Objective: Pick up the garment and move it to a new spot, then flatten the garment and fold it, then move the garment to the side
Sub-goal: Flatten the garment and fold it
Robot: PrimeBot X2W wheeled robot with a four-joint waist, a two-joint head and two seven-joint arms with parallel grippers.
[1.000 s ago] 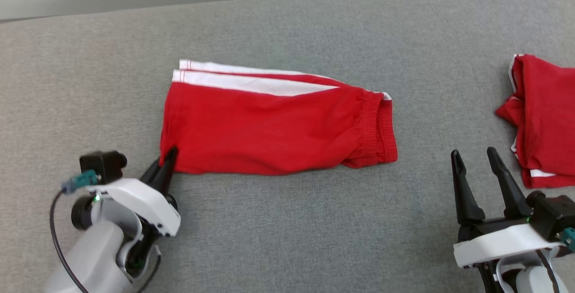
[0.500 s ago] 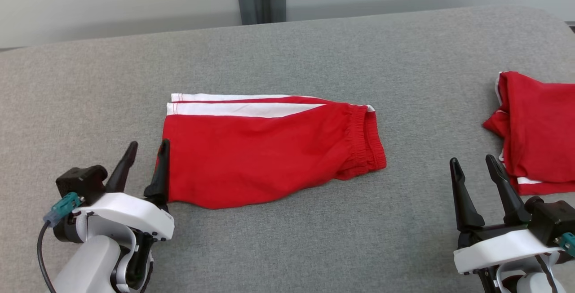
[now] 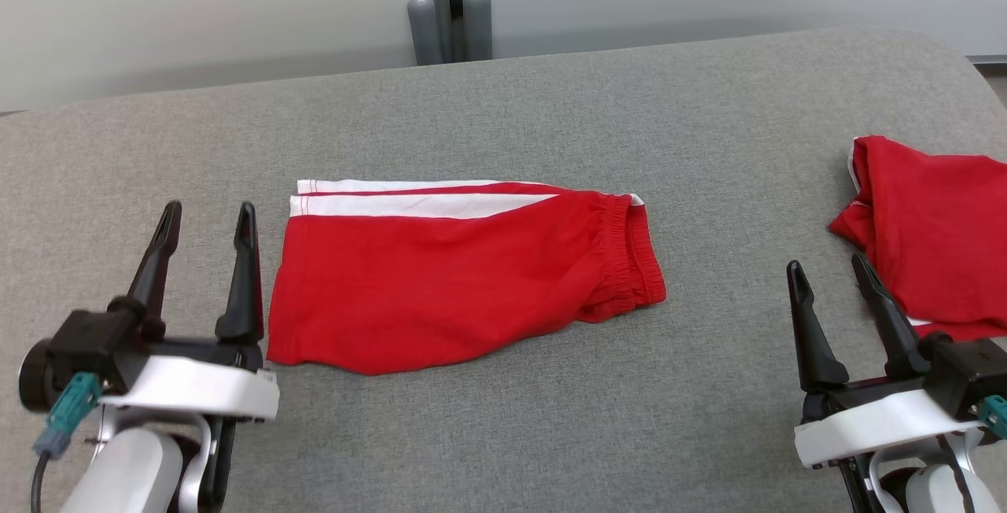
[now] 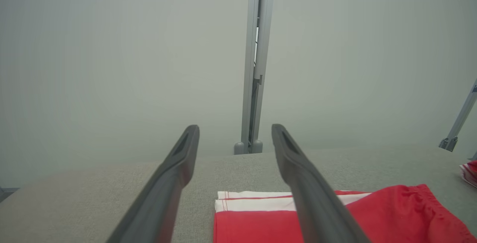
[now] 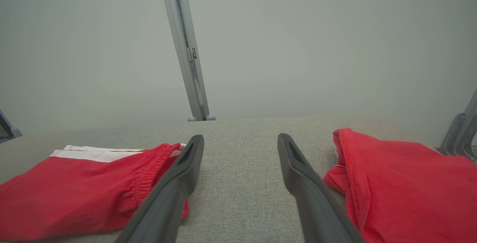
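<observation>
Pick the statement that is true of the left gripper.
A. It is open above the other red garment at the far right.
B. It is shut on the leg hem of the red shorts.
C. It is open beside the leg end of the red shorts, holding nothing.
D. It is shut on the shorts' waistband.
C: the left gripper has its fingers spread with only the grey surface between them, just beside the leg end of the flat red shorts.

two red garments [image 3: 464, 285] [image 3: 936, 245], two grippers [image 3: 209, 210] [image 3: 827, 263], one post [image 3: 448, 1]
</observation>
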